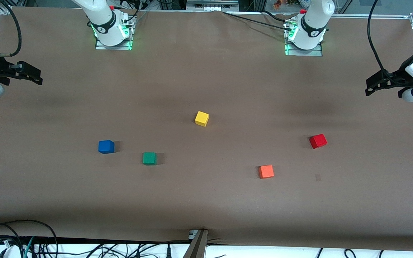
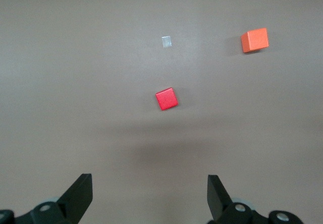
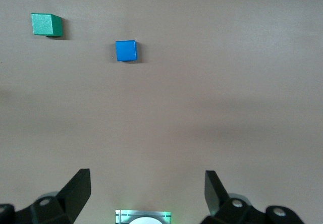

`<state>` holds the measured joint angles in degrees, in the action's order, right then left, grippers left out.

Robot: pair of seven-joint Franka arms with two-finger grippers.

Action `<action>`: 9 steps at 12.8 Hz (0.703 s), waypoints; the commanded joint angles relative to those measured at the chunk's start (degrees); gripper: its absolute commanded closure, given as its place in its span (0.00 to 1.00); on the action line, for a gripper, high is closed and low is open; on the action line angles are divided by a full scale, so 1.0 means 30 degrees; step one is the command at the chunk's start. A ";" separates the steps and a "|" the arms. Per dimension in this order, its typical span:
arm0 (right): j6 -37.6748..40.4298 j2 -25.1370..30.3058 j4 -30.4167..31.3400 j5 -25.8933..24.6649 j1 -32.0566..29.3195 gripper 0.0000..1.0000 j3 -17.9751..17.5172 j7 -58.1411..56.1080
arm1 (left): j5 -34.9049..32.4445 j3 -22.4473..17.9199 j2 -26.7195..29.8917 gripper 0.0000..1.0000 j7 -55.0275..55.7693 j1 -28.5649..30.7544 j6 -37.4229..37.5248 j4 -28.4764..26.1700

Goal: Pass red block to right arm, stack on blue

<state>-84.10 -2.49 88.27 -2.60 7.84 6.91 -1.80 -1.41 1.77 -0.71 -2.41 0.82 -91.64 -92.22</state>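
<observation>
The red block point(image 1: 318, 141) sits on the brown table toward the left arm's end; the left wrist view shows it point(image 2: 166, 99) with the orange-red cube beyond it, some way off from the fingers. My left gripper point(image 1: 368, 88) hangs high over the table at that end, open point(image 2: 150, 178) with nothing in it. The blue cube point(image 1: 106, 147) rests toward the right arm's end and shows in the right wrist view point(image 3: 125, 51). My right gripper point(image 1: 39, 77) hangs high over the table at its own end, open point(image 3: 147, 174) and holding nothing.
An orange-red cube point(image 1: 266, 171) lies nearer the front camera than the red block. A green cube point(image 1: 149, 158) sits beside the blue one, and a yellow cube point(image 1: 202, 118) is mid-table. A small pale mark point(image 1: 318, 177) is on the table. Cables run along the front edge.
</observation>
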 commanded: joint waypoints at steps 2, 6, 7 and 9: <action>0.0113 -0.0197 -0.0479 -0.0245 0.0052 0.00 0.0041 -0.0160 | -0.0117 0.0053 -0.0378 0.00 -0.0280 -0.0069 0.0460 0.0738; 0.0113 -0.0197 -0.0479 -0.0245 0.0052 0.00 0.0041 -0.0160 | -0.0146 0.0316 -0.0349 0.00 -0.0251 -0.0098 0.0899 0.0738; 0.0113 -0.0197 -0.0479 -0.0245 0.0052 0.00 0.0041 -0.0160 | -0.0233 0.0375 -0.0378 0.00 -0.0222 -0.0127 0.0899 0.0738; 0.0113 -0.0197 -0.0479 -0.0245 0.0052 0.00 0.0041 -0.0160 | -0.0234 0.0347 -0.0320 0.00 -0.0164 -0.0098 0.1422 0.0709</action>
<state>-84.10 -2.49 88.27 -2.61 7.84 6.91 -1.80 -1.41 2.83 -1.06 -2.41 0.72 -90.01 -91.91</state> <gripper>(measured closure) 0.000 0.000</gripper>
